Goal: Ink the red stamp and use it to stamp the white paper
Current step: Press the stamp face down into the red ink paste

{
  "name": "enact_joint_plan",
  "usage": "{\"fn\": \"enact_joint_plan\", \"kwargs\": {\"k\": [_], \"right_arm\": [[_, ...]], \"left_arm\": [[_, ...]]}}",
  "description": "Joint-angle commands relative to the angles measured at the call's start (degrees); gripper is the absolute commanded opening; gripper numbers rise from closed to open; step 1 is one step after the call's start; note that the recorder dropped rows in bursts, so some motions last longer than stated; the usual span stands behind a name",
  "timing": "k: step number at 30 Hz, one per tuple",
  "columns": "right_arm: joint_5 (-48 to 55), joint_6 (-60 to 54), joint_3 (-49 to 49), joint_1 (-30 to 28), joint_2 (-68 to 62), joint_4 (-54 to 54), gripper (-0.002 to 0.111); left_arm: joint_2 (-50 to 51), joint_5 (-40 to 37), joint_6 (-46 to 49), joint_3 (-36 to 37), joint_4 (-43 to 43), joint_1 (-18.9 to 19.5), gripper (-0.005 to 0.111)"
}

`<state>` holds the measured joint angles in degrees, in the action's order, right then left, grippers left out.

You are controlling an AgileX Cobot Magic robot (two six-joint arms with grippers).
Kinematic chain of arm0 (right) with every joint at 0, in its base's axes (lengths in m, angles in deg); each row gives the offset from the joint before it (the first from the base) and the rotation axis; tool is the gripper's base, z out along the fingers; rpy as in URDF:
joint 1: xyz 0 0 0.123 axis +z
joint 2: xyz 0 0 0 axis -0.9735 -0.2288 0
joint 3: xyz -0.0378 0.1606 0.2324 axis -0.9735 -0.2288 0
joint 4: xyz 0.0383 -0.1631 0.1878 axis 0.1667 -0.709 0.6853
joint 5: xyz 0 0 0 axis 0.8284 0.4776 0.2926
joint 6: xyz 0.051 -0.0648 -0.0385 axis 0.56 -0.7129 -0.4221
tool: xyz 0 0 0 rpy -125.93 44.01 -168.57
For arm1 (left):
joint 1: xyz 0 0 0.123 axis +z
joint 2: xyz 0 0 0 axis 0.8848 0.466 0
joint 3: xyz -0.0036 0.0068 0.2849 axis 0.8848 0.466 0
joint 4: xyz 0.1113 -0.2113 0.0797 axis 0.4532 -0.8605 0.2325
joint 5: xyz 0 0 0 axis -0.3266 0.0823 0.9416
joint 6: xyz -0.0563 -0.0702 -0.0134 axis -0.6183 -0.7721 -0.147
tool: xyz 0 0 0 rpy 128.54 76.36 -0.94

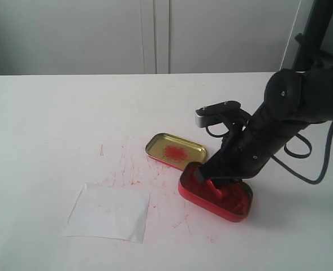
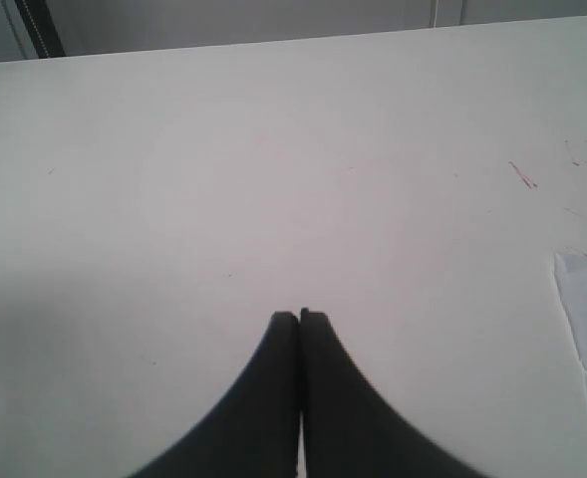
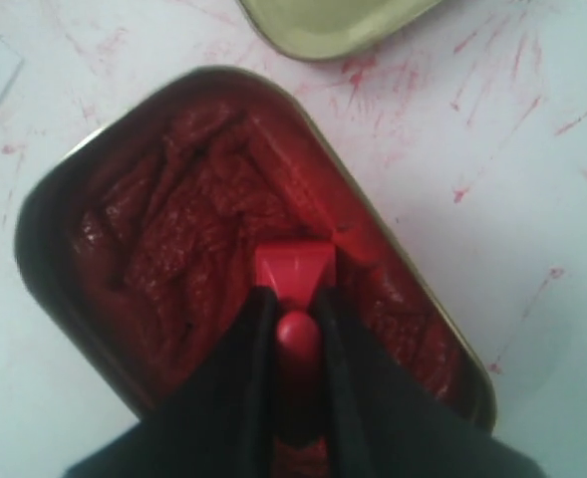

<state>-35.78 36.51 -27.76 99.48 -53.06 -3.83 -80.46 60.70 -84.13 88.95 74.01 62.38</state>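
Firmly clamped the right gripper (image 3: 293, 301) on the knob of the red stamp (image 3: 293, 269), base pushed into the paste (image 3: 173, 239) of the red tin (image 3: 36, 234). Held the left gripper (image 2: 300, 319) pinched together on nothing. Found the white paper (image 1: 107, 212) well left of the red tin in the exterior view; judged a leftward carry due.

- red stamp (image 3: 293, 271): small, red plastic, sq. base w/ short knob handle; base sits on lumpy paste (image 3: 173, 249) inside red tin (image 1: 197, 199); handle clamped in right gripper (image 3: 293, 299)
- white paper (image 1: 107, 212): thin, approx. sq. sheet; lies flat on table (image 1: 42, 124); well apart from the stamp, on left side in exterior view
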Motion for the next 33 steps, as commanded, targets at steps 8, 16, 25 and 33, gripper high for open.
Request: {"fn": "enact_joint_plan", "kwargs": {"k": [8,16,25,33], "right_arm": [[-3.5,-7.1,-2.7,-1.2,0.4,7.8,0.000],[-3.4,-8.5,-2.7,-2.2,-3.4,12.7,0.000],[-2.9,-8.9,-2.7,-2.2,-3.7,14.8,0.000],[-2.9,-8.9,-2.6,-2.2,-2.2,15.1,0.000]], "left_arm": [[-0.2,0.2,-0.1,0.2,0.1,-0.2,0.000],[-0.2,0.2,-0.1,0.2,0.1,-0.2,0.000],[-0.2,0.2,-0.1,0.2,0.1,-0.2,0.000],[-0.2,0.2,-0.1,0.2,0.1,-0.2,0.000]]}}
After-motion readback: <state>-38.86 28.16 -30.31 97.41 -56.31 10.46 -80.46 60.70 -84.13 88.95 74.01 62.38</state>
